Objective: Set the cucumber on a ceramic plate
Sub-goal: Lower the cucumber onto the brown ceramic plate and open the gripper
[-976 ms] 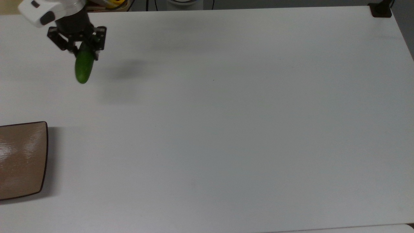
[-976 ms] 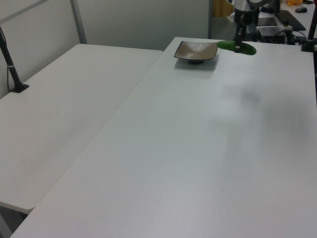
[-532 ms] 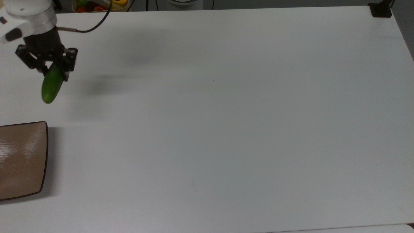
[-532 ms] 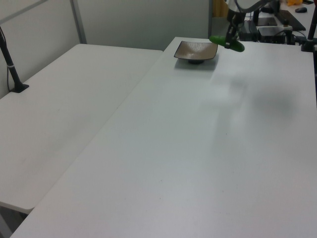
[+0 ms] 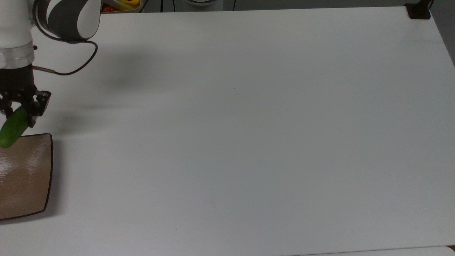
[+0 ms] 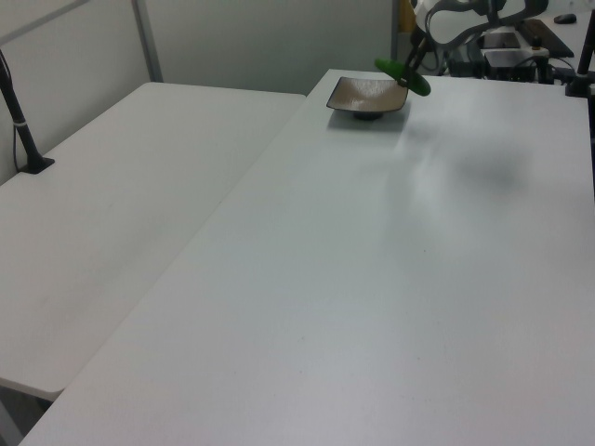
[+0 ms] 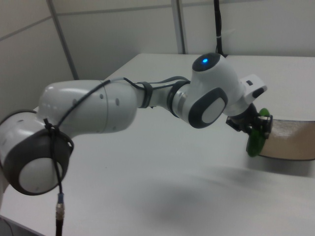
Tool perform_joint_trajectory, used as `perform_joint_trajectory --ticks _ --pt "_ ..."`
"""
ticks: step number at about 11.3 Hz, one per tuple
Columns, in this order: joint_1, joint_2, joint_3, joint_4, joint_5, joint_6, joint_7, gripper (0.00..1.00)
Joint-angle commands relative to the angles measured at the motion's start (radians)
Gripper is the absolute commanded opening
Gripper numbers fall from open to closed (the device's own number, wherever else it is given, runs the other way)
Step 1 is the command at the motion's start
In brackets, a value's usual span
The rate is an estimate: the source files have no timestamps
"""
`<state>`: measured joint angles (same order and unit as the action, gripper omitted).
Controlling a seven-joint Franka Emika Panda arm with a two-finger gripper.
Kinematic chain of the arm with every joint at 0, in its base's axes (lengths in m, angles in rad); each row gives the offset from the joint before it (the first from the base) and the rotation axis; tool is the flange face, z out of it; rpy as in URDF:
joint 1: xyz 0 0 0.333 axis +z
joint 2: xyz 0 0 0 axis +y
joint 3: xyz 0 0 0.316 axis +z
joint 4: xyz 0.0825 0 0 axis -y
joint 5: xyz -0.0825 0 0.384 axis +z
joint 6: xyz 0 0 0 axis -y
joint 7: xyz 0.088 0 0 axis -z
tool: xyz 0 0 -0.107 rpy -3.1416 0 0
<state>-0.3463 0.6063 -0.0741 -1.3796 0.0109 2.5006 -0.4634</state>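
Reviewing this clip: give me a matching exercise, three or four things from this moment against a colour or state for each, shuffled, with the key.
Things:
1. cucumber
2. ceramic plate
3. gripper
4. table

States:
A. white, bare surface
B. glossy brown-tan, nothing on it yet
C. shut on the green thing
D. held in the air at the plate's edge

Pairs: 1-D, 2-B, 3-C, 4-A

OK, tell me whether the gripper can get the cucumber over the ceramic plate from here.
Probably yes: the gripper holds the cucumber at the ceramic plate's edge, with nothing between them.
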Motion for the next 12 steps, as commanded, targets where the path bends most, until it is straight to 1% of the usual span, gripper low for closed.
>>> perform_joint_trajectory --ticks 1,4,5,7,9,10,12 --pt "-0.025 0.145 0.025 0.155 0.029 0.152 -0.026 0.11" --pt "-0.023 0.217 0.027 0.185 0.029 0.329 -0.021 0.13" --pt "-0.022 0.237 0.027 0.2 0.029 0.364 -0.02 0.13" --pt "-0.022 0.268 0.033 0.232 0.029 0.369 -0.02 0.15" --pt "-0.02 0.283 0.033 0.251 0.027 0.385 -0.02 0.21" --pt "-0.02 0.3 0.033 0.251 0.027 0.426 -0.02 0.25" --pt "-0.019 0.311 0.031 0.251 0.027 0.452 -0.02 0.43"
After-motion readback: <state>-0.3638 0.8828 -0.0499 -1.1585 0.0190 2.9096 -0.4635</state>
